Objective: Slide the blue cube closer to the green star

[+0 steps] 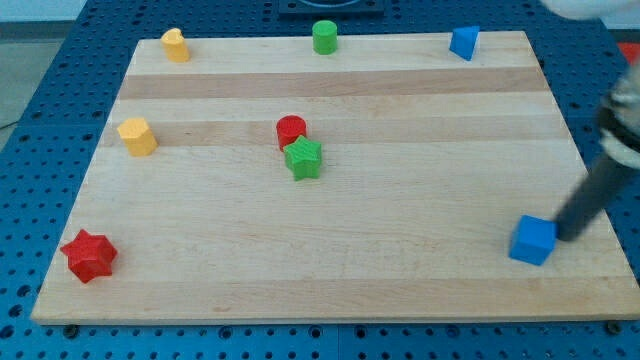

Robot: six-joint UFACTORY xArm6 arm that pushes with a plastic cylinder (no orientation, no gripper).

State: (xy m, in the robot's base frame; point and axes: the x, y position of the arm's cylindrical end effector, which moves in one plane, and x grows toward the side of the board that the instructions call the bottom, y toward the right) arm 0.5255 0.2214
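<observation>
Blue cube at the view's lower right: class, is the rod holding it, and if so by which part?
Nothing is held. My tip only meets the blue cube at its right side, placed to push, not grip.

I am counting eight blocks lying on one wooden board [330, 290]. Two are showing blue: a cube [532, 240] and a wedge-like piece [463, 43]. Two are showing red: a star [89, 255] and a cylinder [291, 130]. Two are showing green: a star [303, 158] and a cylinder [324, 37]. Two are showing yellow: one [137, 136] and another [176, 45], shapes unclear. I am seeing one rod, with my tip [563, 234].
</observation>
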